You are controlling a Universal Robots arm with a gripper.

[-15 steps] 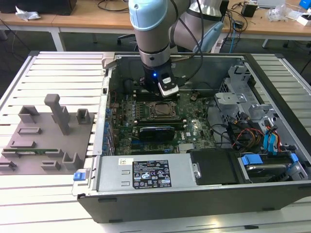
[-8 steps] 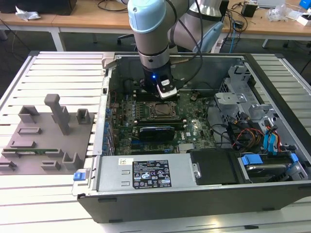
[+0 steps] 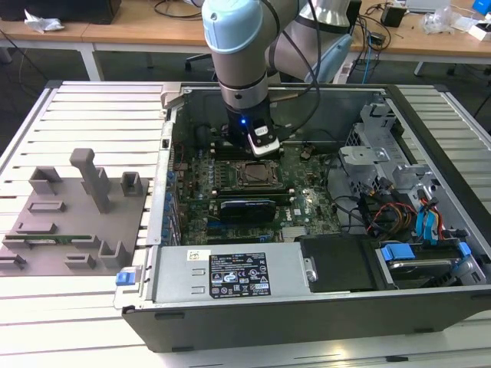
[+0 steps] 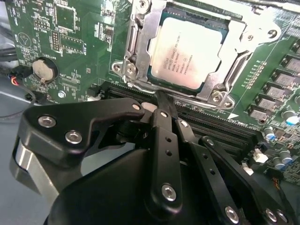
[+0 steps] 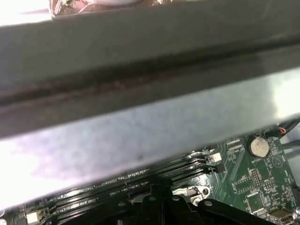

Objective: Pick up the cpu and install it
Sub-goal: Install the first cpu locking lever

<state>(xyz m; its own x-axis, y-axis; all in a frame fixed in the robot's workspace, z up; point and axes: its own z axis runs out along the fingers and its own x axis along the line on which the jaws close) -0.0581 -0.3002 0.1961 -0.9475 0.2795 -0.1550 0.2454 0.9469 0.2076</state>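
Most of the job looks done from my seat: the cpu (image 4: 186, 52) already sits flat in its socket (image 4: 138, 49) on the motherboard (image 4: 70, 42), inside the open computer case (image 3: 430, 107). My gripper (image 4: 165, 105) hovers just beside the socket, fingers (image 4: 164, 136) clenched together on nothing. I judge only the socket's retention frame may remain to check.

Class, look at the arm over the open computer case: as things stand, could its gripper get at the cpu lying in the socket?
Probably yes. The cpu lies face up in its socket, the metal frame around it leaves its top bare, and the gripper hangs close beside it inside the open case, with nothing between them.
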